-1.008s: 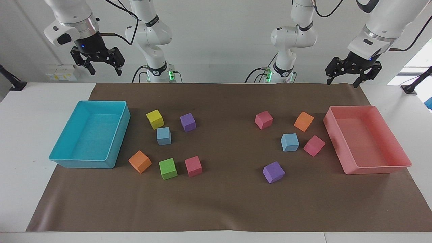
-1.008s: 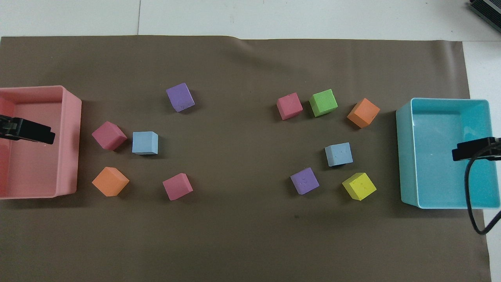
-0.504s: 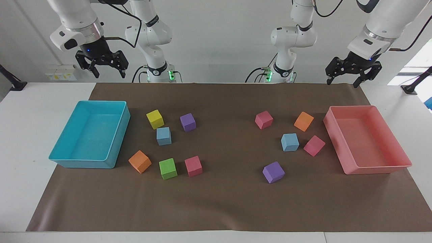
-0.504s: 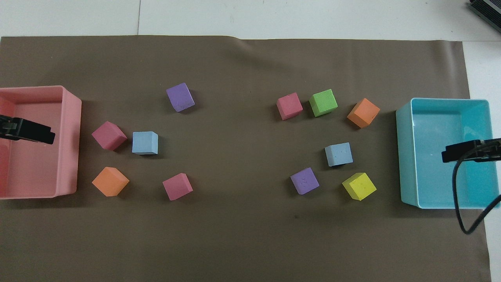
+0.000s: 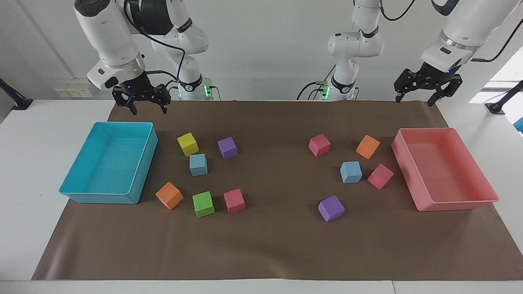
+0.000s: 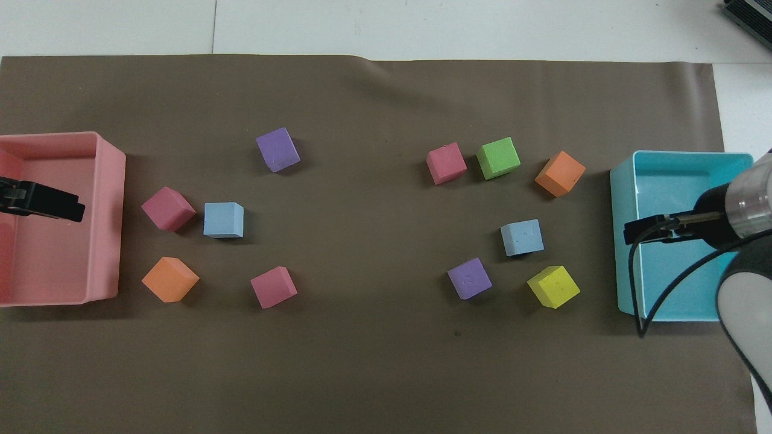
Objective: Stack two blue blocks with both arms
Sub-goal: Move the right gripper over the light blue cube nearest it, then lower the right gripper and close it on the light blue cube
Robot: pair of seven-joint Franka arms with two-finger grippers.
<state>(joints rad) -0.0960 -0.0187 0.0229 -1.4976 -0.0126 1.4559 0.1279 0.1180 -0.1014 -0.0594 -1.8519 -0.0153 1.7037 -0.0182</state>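
Since the earlier frame, the right pincer (image 5: 143, 107), open and empty, descends toward its blue block (image 5: 198, 164); left pincer (image 5: 426, 96) waits open.

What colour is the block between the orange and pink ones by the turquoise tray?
Green, clearest in the facing view.

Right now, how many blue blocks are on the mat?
2. One blue block lies toward the right arm's end, between the yellow cube and green cube. The other blue block lies toward the left arm's end, beside a pink cube. Nothing seems hidden.
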